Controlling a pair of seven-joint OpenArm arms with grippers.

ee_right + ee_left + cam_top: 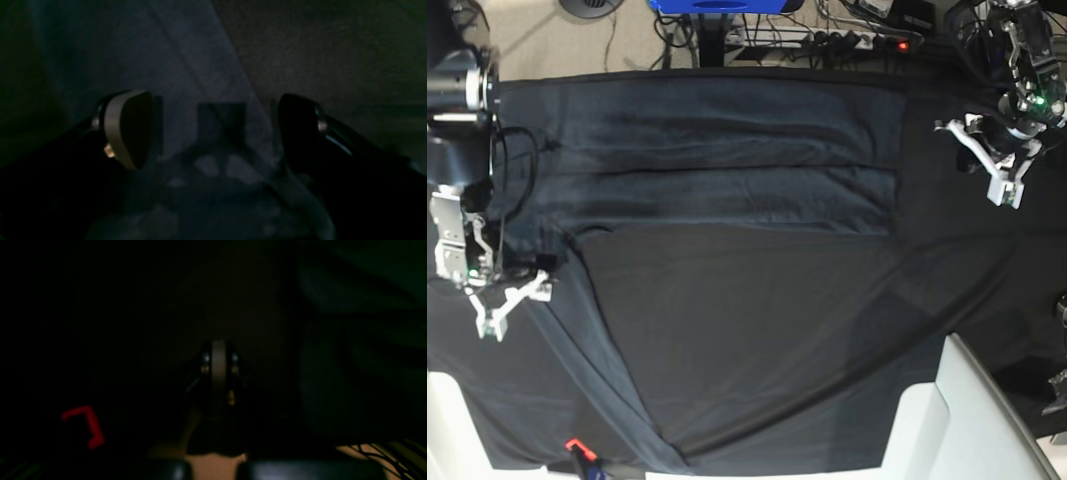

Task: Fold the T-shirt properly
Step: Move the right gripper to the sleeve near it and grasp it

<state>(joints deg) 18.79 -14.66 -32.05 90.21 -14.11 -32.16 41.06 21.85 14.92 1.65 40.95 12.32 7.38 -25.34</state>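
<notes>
Across the black table cloth (987, 300) the T-shirt (747, 190) is lying partly folded. Right gripper (215, 130) is hovering over the shirt's edge with jaws spread wide, probably lining up a grab; left gripper (218, 373) is waiting pinched closed, holding nothing.

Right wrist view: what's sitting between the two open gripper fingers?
Only cloth. In the right wrist view, the right gripper stands open over the charcoal-grey knit T-shirt, whose hemmed edge runs diagonally between the fingers; nothing is pinched.
</notes>
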